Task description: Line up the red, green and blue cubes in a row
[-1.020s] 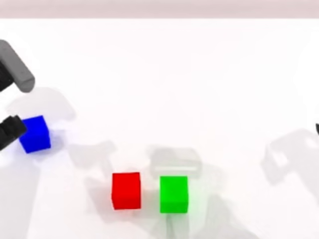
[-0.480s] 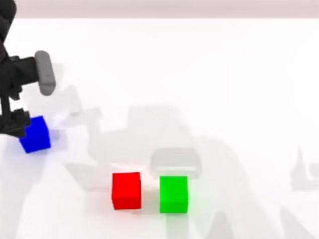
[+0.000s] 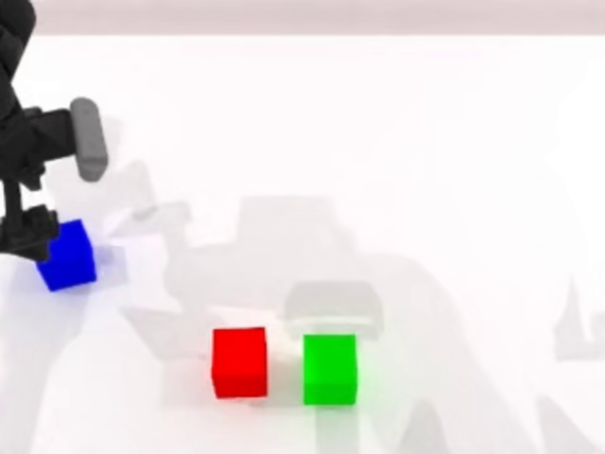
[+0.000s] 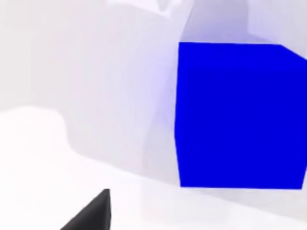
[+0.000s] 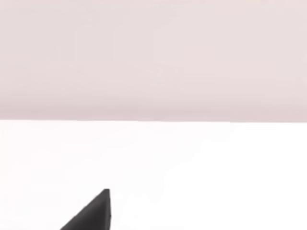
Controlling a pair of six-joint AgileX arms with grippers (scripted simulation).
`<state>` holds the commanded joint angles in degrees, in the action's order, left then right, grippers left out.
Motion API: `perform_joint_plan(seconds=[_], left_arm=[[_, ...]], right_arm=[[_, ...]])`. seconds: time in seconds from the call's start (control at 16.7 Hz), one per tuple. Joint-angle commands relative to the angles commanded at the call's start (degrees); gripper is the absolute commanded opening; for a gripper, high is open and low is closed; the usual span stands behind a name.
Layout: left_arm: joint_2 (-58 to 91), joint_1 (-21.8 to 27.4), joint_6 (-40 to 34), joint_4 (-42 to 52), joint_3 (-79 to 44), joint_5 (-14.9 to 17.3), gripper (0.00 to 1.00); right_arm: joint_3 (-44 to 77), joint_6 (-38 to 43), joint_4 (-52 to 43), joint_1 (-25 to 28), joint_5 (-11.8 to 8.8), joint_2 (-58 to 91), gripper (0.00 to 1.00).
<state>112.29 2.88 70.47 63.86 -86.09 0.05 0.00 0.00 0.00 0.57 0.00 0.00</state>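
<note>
The blue cube (image 3: 67, 255) rests on the white table at the far left, and it fills only the right part of the left wrist view (image 4: 240, 115). My left gripper (image 3: 25, 236) hangs at the cube's left side, open, with nothing between its fingers. Only one dark fingertip (image 4: 93, 215) shows in that wrist view, short of the cube. The red cube (image 3: 239, 362) and the green cube (image 3: 330, 369) stand side by side near the front middle, a small gap between them. My right arm is outside the top view. One right fingertip (image 5: 93, 215) shows over bare table, and the gripper is open.
The white table (image 3: 378, 142) runs back to a pale pinkish wall (image 5: 153, 57). My left arm's grey link (image 3: 88, 138) sticks out above the blue cube. Soft arm shadows lie across the middle and right.
Over the last second my left arm swung round, and its gripper shifted slightly back at the blue cube's left side. In the last half second it barely moved. No cube shifted.
</note>
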Motion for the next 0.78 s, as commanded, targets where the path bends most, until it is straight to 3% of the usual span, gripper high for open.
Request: perform_joint_plan(seconds=[0.48, 0.78], left_arm=[[5.3, 0.2, 0.1, -15.1, 9.4, 0.1, 1.0], [6.0, 0.2, 0.1, -16.3, 10.3, 0.1, 1.0]], right_arm=[[0.0, 0.0, 0.0, 0.0, 0.0, 0.0, 1.0], [0.0, 0.0, 0.0, 0.0, 0.0, 0.0, 1.0]])
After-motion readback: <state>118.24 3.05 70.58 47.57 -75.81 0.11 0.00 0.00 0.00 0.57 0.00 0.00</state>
